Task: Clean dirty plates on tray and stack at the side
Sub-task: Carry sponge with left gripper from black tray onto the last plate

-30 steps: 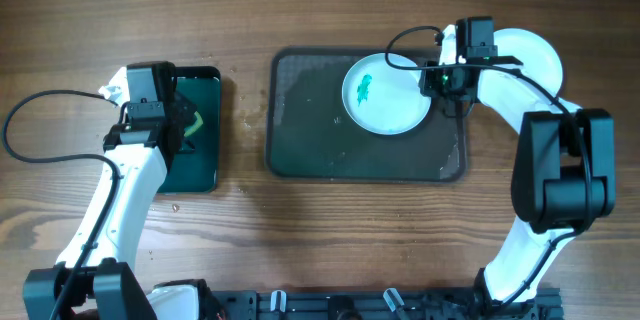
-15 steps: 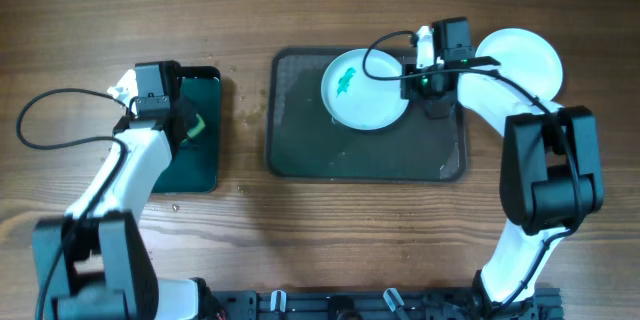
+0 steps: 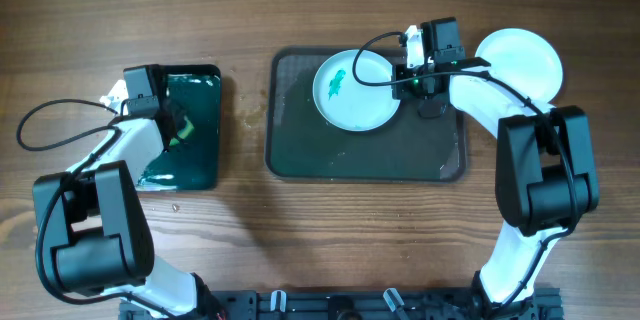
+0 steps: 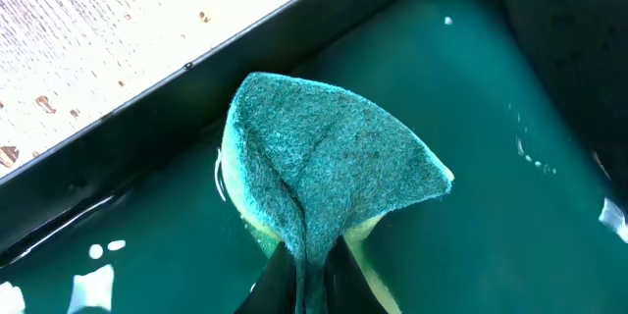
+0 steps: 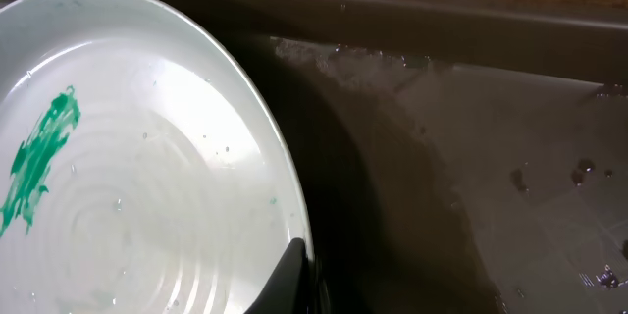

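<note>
The right gripper [image 3: 410,82] is pinching the right rim of the smeared plate [image 3: 350,95] and dragging it leftward across the grey tray [image 3: 300,150]. Over the last second the plate has been shifting from the tray's right end toward its upper middle. It is still lying flat on the tray, teal smear [image 5: 39,157] facing up and uncleaned.

The left gripper [image 3: 178,125] is clamping a folded sponge [image 4: 329,172] and dipping it in the green liquid [image 4: 471,88] of the small black tray [image 3: 205,160].

A clean white plate [image 3: 520,55] is resting on the table beside the tray's right end; whether another lies beneath it cannot be determined.

Judgement: the plate is being positioned within the sponge arm's reach, with wiping pending.
</note>
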Available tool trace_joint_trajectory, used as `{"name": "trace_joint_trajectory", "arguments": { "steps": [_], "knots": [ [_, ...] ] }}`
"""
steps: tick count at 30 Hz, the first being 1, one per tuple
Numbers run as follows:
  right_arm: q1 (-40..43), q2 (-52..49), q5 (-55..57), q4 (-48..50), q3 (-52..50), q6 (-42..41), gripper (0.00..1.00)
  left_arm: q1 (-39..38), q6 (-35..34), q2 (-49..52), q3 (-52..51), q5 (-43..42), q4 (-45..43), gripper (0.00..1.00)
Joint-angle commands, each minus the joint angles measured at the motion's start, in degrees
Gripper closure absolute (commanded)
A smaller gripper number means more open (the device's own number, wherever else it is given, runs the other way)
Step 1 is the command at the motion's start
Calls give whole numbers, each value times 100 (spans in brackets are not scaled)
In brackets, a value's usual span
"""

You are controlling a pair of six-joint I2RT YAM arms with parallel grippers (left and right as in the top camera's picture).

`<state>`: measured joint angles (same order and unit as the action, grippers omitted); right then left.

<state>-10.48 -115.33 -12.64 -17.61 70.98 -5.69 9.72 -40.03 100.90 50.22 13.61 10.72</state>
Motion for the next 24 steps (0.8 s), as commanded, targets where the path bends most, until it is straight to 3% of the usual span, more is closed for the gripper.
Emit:
{"name": "trace_joint_trajectory", "arguments": {
  "steps": [1,6,10,14,24],
  "knots": [
    [-59,-155,-17,55,59,122,95,-15,354,-81,-26,-271,59,96],
    [-61,-155,-376,129,59,557,96,-446,586,-1224,-26,-269,212,96],
    [-116,-155,-400,109,59,603,96,-866,684,-1587,-26,-269,232,96],
    [-317,-157,-398,85,59,1185,96,-1307,684,-1639,-26,-269,192,96],
    [-586,-157,-396,-197,59,1169,96,-2378,660,-1648,-26,-382,-323,96]
  ]
}}
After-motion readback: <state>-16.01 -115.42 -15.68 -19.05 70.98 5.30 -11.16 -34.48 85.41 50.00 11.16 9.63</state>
